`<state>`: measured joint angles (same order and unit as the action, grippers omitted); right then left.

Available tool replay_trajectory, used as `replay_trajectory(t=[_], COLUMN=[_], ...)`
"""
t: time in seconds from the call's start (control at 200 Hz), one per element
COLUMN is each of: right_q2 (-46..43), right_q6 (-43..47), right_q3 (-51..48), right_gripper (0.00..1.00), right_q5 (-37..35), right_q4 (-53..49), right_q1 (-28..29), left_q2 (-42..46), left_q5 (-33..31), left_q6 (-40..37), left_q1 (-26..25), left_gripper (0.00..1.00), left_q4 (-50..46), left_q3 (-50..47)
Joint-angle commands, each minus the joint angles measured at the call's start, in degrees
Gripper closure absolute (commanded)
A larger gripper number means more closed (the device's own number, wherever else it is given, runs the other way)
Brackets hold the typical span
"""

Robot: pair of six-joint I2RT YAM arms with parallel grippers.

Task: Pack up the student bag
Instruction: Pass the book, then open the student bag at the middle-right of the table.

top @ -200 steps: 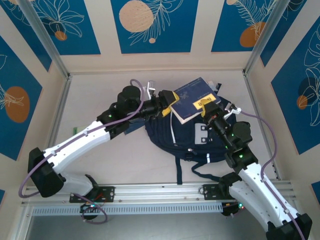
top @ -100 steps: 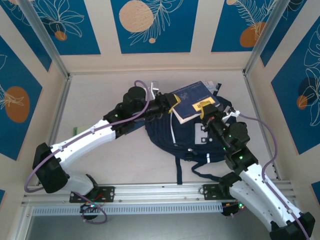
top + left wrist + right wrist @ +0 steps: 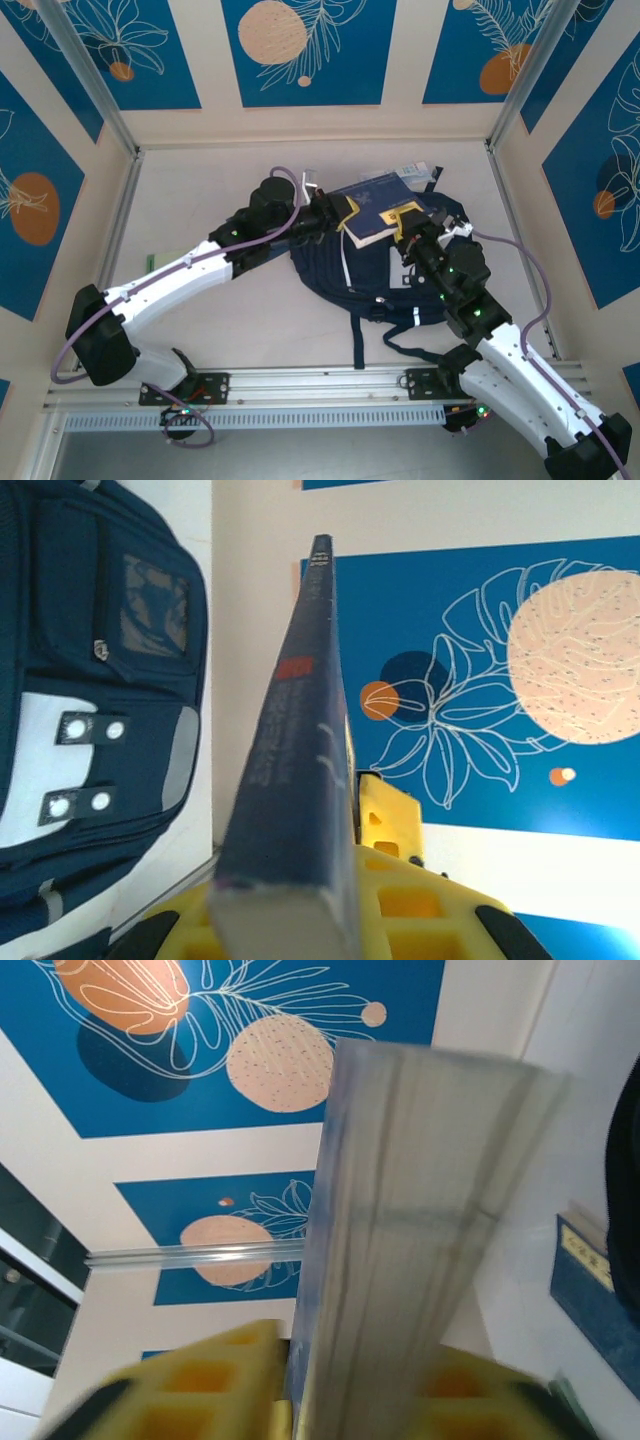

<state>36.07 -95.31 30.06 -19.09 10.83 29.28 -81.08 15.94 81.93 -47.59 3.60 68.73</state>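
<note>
A: Where is the student bag (image 3: 372, 285) located?

B: It is laid flat near the middle of the counter (image 3: 220, 190), front pockets up, straps trailing toward the arm bases. The light grey patches are seen in the left wrist view, at the left edge.

A: Left end effector (image 3: 343, 213)?

B: It is closed narrow on the navy book (image 3: 375, 198). In the left wrist view the book is seen edge-on, seated between the yellow fingers (image 3: 410, 900), spine pointing away from the camera.

A: Right end effector (image 3: 408, 222)?

B: It is placed at the book's corner with the yellow label, opposite the left one. In the right wrist view the page edge is seen standing between the yellow fingers (image 3: 200, 1380), but that view is blurred. Whether the pages are pressed or loose cannot be told.

A: Book relative to bag?

B: It is held over the bag's far end, tilted, between the two end effectors. Contact with the fabric cannot be judged from above.
</note>
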Motion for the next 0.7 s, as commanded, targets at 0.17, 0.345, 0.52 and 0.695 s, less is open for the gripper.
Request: replay_trajectory(t=[0.17, 0.345, 0.52, 0.695], right_q2=[-5.56, 5.38, 21.75, 45.71], right_q6=[6.52, 29.79, 41.96, 53.95], right_q3=[2.26, 12.76, 23.65, 44.23], right_gripper=[0.51, 0.48, 0.36, 0.2], right_q5=[13.38, 17.05, 17.5, 4.48], right_q4=[-32.75, -49.91, -54.81, -66.88], right_q1=[-8.94, -7.61, -2.32, 9.9], left_q2=[11.95, 19.41, 23.03, 22.13], left_q5=[-14.48, -20.31, -18.84, -15.94], left_q6=[-18.37, -23.22, -24.54, -26.53], left_q1=[6.49, 10.57, 13.0, 14.97], left_gripper=[1.0, 1.0, 1.0, 1.0], left_q4=[-38.68, -50.43, -52.42, -52.9], left_q3=[9.45, 7.67, 4.32, 5.03])
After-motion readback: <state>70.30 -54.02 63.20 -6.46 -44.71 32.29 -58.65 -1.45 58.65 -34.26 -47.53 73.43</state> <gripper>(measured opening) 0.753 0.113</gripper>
